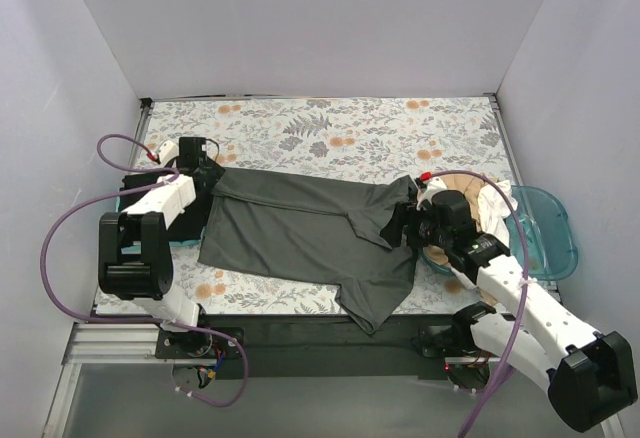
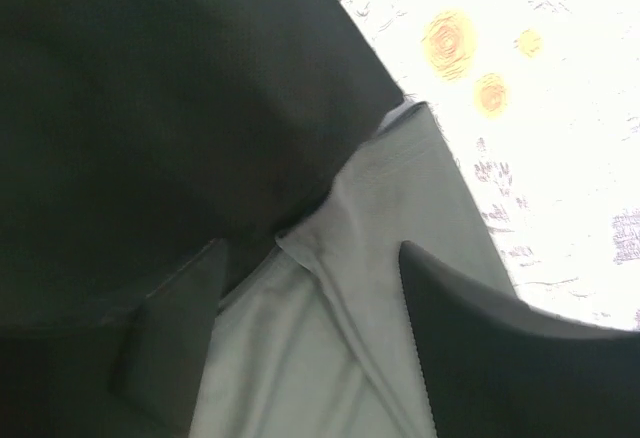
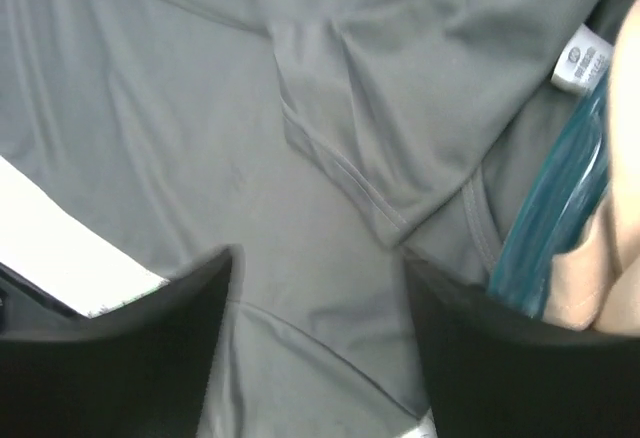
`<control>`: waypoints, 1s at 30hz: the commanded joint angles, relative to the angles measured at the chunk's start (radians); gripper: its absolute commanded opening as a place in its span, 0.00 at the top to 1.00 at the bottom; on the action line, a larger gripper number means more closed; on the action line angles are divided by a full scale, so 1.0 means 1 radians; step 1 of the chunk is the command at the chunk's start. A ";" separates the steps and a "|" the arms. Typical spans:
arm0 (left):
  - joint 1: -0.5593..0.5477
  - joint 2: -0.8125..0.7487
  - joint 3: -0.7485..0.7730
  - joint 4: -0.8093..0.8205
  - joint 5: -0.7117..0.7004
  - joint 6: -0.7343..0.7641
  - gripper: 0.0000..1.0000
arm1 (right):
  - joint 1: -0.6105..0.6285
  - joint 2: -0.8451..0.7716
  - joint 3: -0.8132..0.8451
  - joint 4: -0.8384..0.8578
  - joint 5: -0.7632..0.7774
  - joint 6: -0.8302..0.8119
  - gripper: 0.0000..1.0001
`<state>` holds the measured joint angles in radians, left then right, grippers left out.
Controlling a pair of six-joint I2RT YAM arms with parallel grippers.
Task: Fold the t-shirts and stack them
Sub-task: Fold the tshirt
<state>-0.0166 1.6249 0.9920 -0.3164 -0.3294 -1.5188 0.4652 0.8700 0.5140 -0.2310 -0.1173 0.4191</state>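
At the left edge, what looked like the black t-shirt [image 1: 135, 180] lay bunched under the left arm. The left gripper [image 1: 210, 174] hung at a corner of the dark grey t-shirt [image 1: 300, 228], fingers apart, the hem between them. That shirt lay spread across the floral table covering [image 1: 330, 133]. The right gripper [image 3: 318, 258], also spread wide, hovered over its sleeve. The tan t-shirt [image 1: 462, 183] and white t-shirt [image 1: 499, 198] were heaped in the teal tub [image 1: 548, 230].

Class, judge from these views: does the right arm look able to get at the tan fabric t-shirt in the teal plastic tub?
Probably yes. The tan fabric t-shirt lies right beside the right gripper, whose jaws stand open over the dark grey t-shirt; nothing blocks it.
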 commanded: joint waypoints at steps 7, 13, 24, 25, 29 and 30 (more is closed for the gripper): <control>0.001 -0.145 0.054 -0.024 0.137 0.042 0.17 | 0.001 0.176 0.242 0.061 -0.008 -0.098 0.02; -0.005 -0.037 0.094 0.045 0.265 0.080 0.15 | 0.004 0.409 0.375 0.075 -0.016 -0.117 0.02; -0.009 0.257 0.198 0.060 0.270 0.092 0.15 | -0.042 0.794 0.586 0.047 0.110 -0.119 0.02; -0.009 0.262 0.198 0.059 0.267 0.092 0.15 | -0.055 0.825 0.586 0.042 0.111 -0.117 0.02; -0.008 0.263 0.183 0.053 0.228 0.089 0.14 | -0.117 0.877 0.578 0.027 0.151 -0.094 0.02; -0.008 0.263 0.181 0.048 0.222 0.088 0.15 | -0.125 0.886 0.578 0.025 0.140 -0.092 0.02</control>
<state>-0.0219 1.8885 1.1866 -0.2321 -0.0692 -1.4364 0.3748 1.7447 1.0626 -0.1822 -0.0269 0.3103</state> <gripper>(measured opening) 0.852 0.982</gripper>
